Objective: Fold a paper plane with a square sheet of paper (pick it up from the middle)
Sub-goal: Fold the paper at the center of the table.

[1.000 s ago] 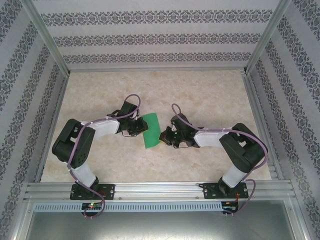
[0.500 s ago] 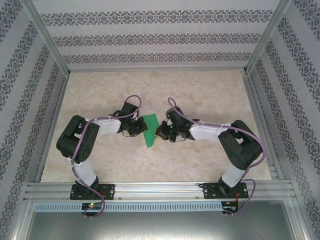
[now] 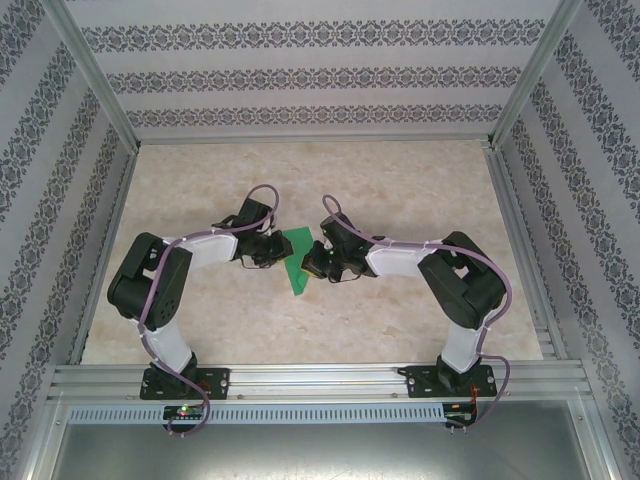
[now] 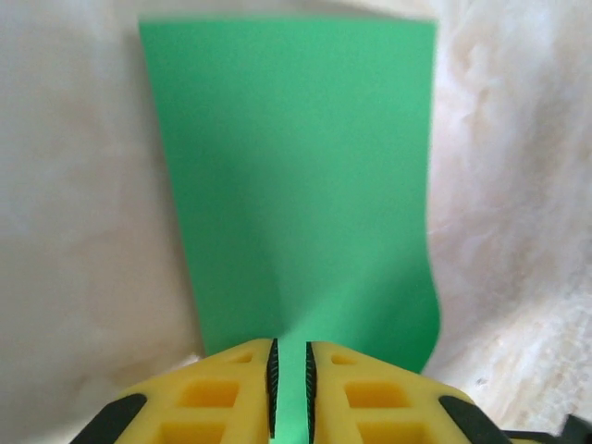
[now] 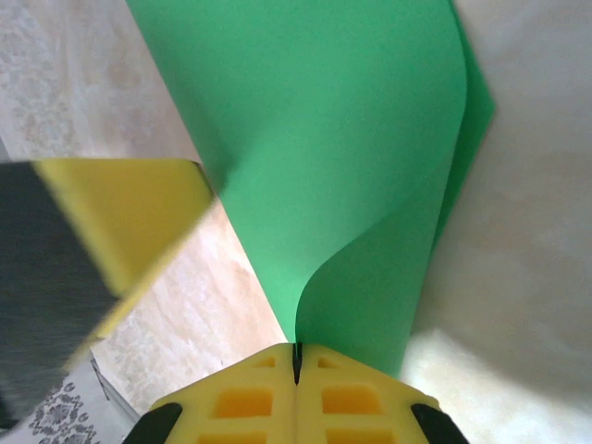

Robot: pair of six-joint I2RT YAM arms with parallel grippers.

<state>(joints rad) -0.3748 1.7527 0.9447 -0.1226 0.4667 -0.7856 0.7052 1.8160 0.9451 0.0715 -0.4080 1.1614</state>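
1. Location. The thin, bright green square sheet of paper (image 4: 296, 185) lay on the pale marbled table (image 3: 400, 190), between the 2 grippers. Seen from above, the sheet's long axis ran from far to near with a slight lean, so each gripper met 1 long edge side-on.

2. Left gripper (image 4: 289, 351). It sat at the middle of the sheet's left edge. Its yellow jaws stood a narrow slit apart, with green showing in the slit. They were not pinching the sheet.

3. Right gripper (image 5: 296, 351). It sat at the sheet's right edge, clenched fully on that edge. From its seam the sheet rose and curled over toward the sheet's left edge, and a lower layer lay flat beneath.

4. Governing relation. The sheet extended from the right gripper toward the left gripper. The held edge stood above the sheet's flat part, short of the sheet's left edge. This was judged to be the first half-fold. The right arm, holding the free edge, was the one placed to carry it across. The 2 edges would need aligning before any crease.
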